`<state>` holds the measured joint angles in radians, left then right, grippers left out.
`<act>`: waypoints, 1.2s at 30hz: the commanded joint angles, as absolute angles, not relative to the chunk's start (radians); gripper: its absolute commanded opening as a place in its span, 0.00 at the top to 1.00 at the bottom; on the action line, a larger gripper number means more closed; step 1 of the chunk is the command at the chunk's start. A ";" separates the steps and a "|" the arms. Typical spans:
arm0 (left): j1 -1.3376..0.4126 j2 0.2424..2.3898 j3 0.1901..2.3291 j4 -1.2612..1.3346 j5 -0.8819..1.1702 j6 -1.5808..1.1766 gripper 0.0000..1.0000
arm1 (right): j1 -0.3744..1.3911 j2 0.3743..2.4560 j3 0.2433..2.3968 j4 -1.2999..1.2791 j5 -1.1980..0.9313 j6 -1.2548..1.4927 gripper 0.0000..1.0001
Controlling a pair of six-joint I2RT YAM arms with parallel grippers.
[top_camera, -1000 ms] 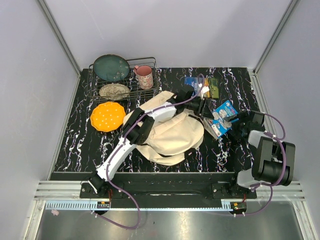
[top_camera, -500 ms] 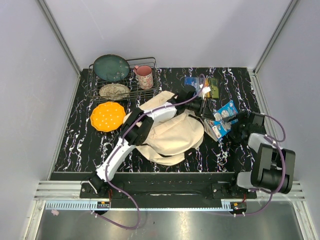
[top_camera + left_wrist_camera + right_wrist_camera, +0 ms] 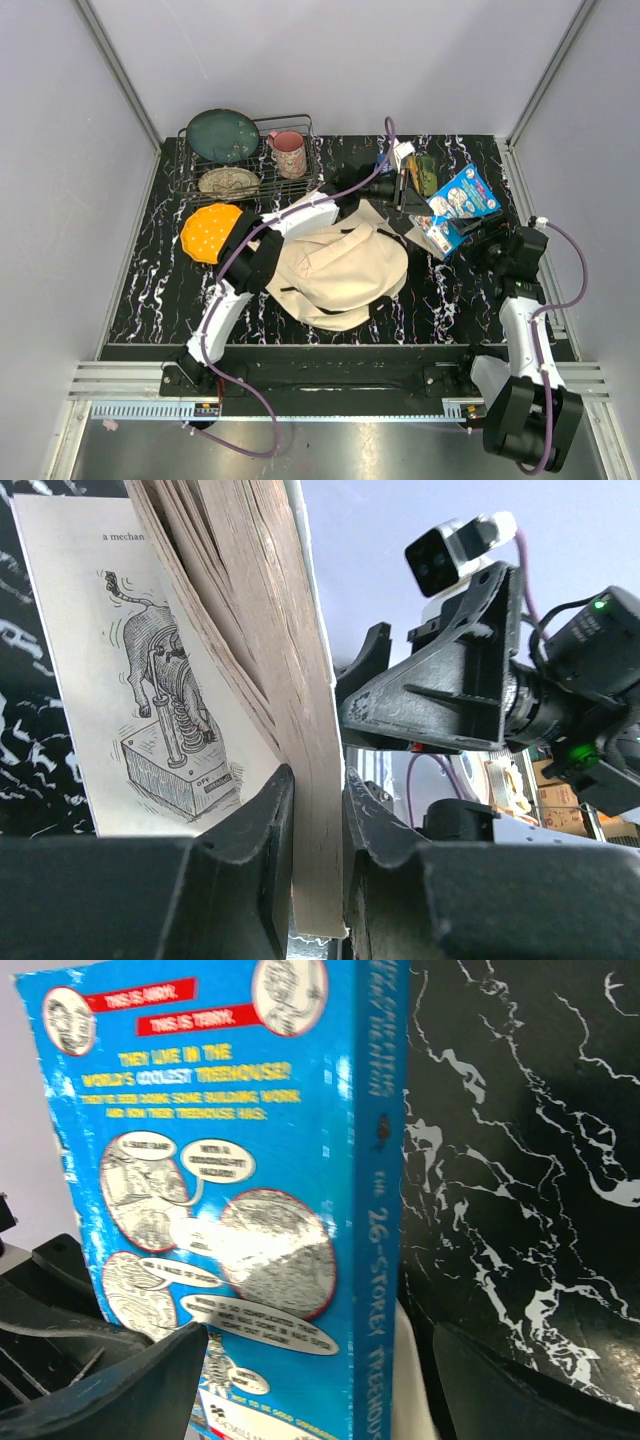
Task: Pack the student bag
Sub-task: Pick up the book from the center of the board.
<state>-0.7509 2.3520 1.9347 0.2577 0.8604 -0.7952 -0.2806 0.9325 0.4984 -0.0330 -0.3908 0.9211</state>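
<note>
The cream student bag [image 3: 340,265] lies slumped in the middle of the table, partly under my left arm. A blue paperback [image 3: 458,200] is held up off the table to the bag's right. My left gripper [image 3: 405,195] is shut on the book's page block [image 3: 280,630] in the left wrist view [image 3: 318,790]. My right gripper [image 3: 482,240] is at the book's lower right. In the right wrist view [image 3: 315,1360] its fingers stand wide apart with the book's back cover [image 3: 250,1160] between them. A narrow gap shows between the spine and the right finger [image 3: 500,1380].
A wire dish rack [image 3: 312,150] at the back left holds a green plate [image 3: 222,135], a pink mug [image 3: 290,152] and a grey dish [image 3: 228,181]. An orange plate [image 3: 205,230] lies in front of it. Small packets [image 3: 422,172] lie behind the book.
The book has risen and moved back and right, with my left gripper on it. My right arm has stretched out and its gripper has risen.
</note>
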 commanded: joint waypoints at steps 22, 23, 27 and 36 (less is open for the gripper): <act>-0.742 2.129 1.671 0.808 0.979 -1.066 1.00 | -0.279 0.833 0.522 0.342 -0.769 1.043 0.80; -0.742 2.125 1.663 0.813 0.977 -1.065 1.00 | -0.279 0.831 0.523 0.344 -0.772 1.043 0.85; -0.742 2.106 1.644 0.811 0.985 -1.060 0.90 | -0.279 0.830 0.541 0.341 -0.779 1.042 1.00; -0.701 1.939 1.537 0.658 0.893 -0.893 0.01 | -0.279 0.819 0.623 0.222 -0.821 0.945 1.00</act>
<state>-0.7044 2.0991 1.5589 0.6724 0.9047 -0.9913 -0.2882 0.8448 0.5243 0.1829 -0.7559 1.0023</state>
